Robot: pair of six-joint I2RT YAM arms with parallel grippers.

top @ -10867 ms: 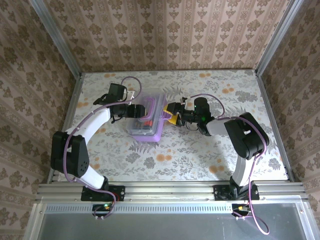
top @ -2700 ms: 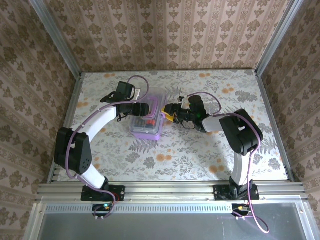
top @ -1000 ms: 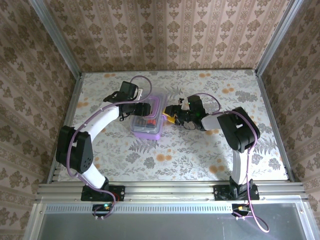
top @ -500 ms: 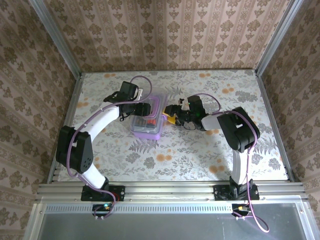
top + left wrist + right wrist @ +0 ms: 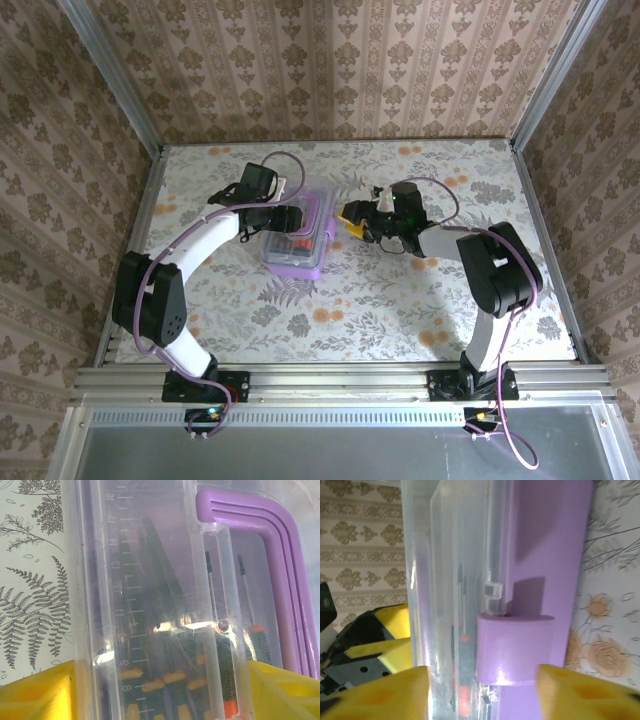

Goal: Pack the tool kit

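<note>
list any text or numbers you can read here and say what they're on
"13", "12", "11", "9", "8": numerals along a ruler scale moulded into the clear lid of the tool case, seen sideways in the left wrist view.
The numerals further up that scale, and the one under the glare between "11" and "9": too blurred to read.
The purple latch: no lettering on it.
</note>
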